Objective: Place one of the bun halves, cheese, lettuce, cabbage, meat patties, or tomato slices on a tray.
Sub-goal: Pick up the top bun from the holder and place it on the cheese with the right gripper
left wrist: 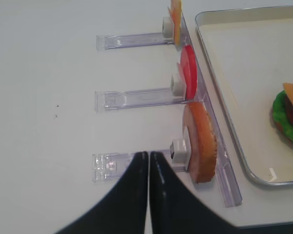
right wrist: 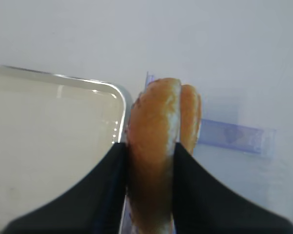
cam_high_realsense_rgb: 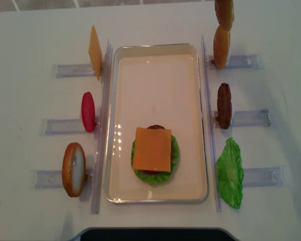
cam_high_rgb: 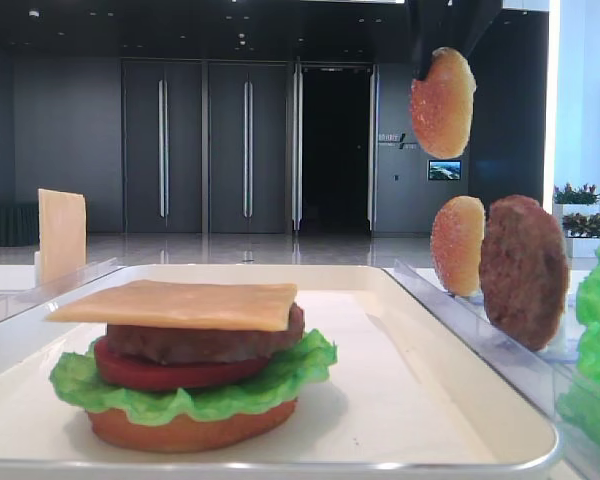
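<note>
Stacked burger (cam_high_rgb: 192,365) on tray (cam_high_realsense_rgb: 120,100); racked bun (cam_high_rgb: 457,245) behind.

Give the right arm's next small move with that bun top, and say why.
Probably carry the bun top left over the tray, toward the stack. The right claw is shut on it, lifted above the rack where another bun half stands. The stack ends in cheese over patty, tomato and lettuce, so only a top seems missing.

Stacked burger (cam_high_rgb: 192,365) on tray (cam_high_rgb: 400,400), bun top (cam_high_rgb: 443,102) held aloft
</note>
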You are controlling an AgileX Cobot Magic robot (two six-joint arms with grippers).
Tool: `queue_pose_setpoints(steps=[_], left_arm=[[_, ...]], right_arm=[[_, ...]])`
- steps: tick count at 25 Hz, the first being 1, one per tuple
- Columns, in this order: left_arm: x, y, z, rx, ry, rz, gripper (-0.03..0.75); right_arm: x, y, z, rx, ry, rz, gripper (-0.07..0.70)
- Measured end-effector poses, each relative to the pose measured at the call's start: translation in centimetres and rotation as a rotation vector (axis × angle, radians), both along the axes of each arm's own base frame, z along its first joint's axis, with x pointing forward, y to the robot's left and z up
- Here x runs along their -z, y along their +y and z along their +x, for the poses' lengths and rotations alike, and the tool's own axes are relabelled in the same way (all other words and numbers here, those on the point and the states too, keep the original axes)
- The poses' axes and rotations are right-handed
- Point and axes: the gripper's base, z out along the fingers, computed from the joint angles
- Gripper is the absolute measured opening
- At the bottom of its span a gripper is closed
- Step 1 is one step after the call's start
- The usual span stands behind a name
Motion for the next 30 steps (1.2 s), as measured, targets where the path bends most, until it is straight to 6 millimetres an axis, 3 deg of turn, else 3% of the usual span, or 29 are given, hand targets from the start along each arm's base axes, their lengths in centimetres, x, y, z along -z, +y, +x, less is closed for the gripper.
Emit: queue_pose_setpoints(steps=[5,12,30], left_arm=[[0.0,0.0,0.0,0.000,0.000,-0.001,-0.007],[0.0,0.0,0.0,0.000,0.000,-0.001,-0.007],[0.0,0.0,0.0,0.000,0.000,-0.001,-0.007]], right_arm=[[-1.5,0.3,-1.2,-0.016,-0.009,0.062,0.219],[-4.2,-0.4,-4.5,-0.037,-0.049,0.084,0.219],[-3.6,-5.6,-15.4,-0.024,0.019,0.060,0.219]])
